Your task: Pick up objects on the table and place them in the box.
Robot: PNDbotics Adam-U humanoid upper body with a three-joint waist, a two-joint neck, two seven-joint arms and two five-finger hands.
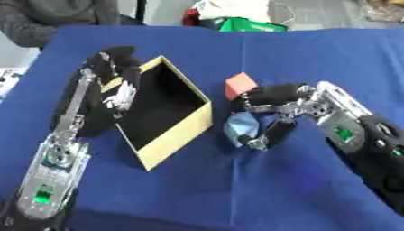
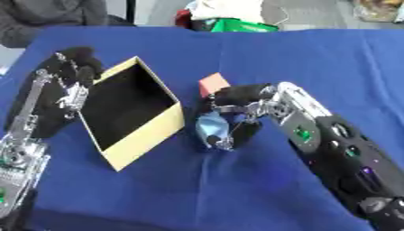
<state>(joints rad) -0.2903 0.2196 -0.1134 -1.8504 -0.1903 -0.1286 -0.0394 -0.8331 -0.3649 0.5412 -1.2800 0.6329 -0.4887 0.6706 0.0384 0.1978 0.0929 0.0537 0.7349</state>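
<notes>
Right hand (image 1: 272,110) pinching blue obj (image 1: 239,128) beside box (image 1: 175,135); left hand (image 1: 114,76) curled on box's rim.

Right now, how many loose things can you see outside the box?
2: a light blue object in the right hand's fingers, beside the box, and a red block just behind that hand. The box's dark inside may hide more.

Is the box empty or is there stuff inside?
Empty, as far as shows: the box is open on top, and only its dark inside is visible.
</notes>
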